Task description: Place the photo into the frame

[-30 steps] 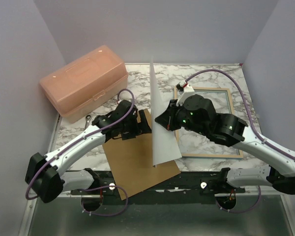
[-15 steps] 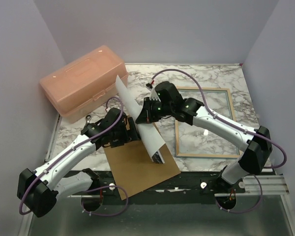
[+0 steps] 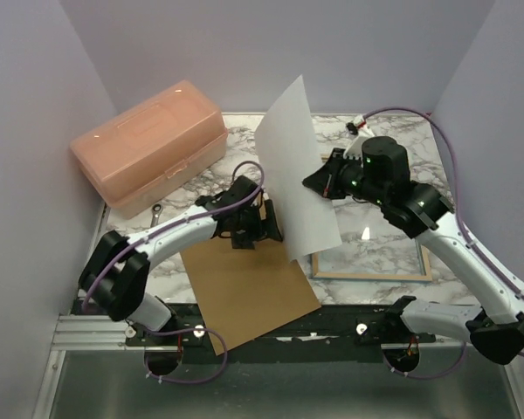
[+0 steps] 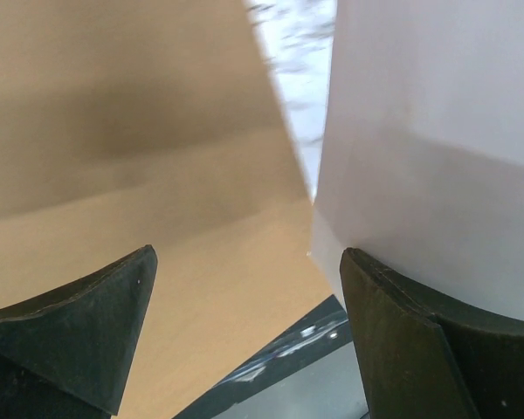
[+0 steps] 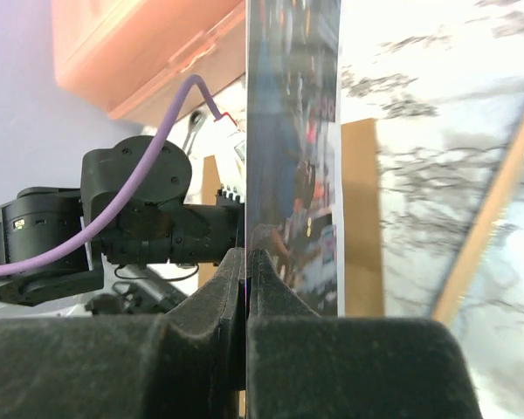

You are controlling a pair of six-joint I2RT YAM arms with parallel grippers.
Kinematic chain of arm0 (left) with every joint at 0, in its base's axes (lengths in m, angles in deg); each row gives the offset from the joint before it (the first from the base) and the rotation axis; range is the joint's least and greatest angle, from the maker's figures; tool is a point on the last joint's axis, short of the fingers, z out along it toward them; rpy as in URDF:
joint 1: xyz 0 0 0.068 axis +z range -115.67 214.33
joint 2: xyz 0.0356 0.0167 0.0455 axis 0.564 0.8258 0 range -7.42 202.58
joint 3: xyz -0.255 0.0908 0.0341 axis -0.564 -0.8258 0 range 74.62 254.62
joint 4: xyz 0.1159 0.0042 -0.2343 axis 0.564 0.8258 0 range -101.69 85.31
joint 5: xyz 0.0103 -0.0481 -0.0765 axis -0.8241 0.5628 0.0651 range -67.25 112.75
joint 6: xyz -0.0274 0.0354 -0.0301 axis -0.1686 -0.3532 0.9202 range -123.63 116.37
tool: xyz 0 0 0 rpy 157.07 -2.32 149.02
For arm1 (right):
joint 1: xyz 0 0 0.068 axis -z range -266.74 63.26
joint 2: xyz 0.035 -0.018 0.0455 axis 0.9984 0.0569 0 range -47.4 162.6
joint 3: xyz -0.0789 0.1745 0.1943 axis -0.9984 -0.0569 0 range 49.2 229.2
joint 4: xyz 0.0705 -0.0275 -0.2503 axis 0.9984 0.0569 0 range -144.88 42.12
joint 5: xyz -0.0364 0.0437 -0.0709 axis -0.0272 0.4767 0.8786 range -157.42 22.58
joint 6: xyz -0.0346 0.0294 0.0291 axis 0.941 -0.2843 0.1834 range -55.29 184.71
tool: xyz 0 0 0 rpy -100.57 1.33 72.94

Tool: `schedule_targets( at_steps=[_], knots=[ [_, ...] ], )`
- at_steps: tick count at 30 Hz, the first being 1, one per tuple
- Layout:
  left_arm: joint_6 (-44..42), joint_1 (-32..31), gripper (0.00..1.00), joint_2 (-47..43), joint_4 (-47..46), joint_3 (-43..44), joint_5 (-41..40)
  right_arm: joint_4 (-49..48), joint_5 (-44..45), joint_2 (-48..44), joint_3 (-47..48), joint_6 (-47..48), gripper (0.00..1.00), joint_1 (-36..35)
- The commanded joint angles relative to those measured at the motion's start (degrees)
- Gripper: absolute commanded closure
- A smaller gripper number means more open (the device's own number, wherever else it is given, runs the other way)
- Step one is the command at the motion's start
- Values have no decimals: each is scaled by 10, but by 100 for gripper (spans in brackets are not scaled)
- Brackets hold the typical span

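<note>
While the backing board (image 3: 249, 297) lies nearest, the left gripper (image 3: 264, 229) hangs wide open over its far edge; beyond the board, the right gripper (image 3: 321, 183) pinches the photo (image 3: 293, 166) aloft, white side showing; right of the board lies the frame (image 3: 375, 276); far left of it sits a lidded orange box (image 3: 148, 144), contents hidden.

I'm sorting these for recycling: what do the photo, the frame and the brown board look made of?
By look, the photo is thin photo paper: plain white matte reverse, a mere line edge-on. I'd say the frame is pale matte wood, by colour. And the brown board is matte cardboard or fibreboard: uniform tan, unclear which.
</note>
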Motion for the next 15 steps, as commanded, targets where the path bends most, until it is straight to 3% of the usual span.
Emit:
schedule_targets(
  at_steps=[1, 7, 15],
  knots=[
    [9, -42, 13, 92, -35, 114, 37, 88, 148, -45, 19, 43, 100, 6],
    [36, -74, 15, 217, 1, 250, 43, 157, 266, -70, 75, 65, 100, 7],
    [59, -84, 21, 357, 61, 370, 55, 198, 375, -100, 79, 69, 100, 6]
  ],
)
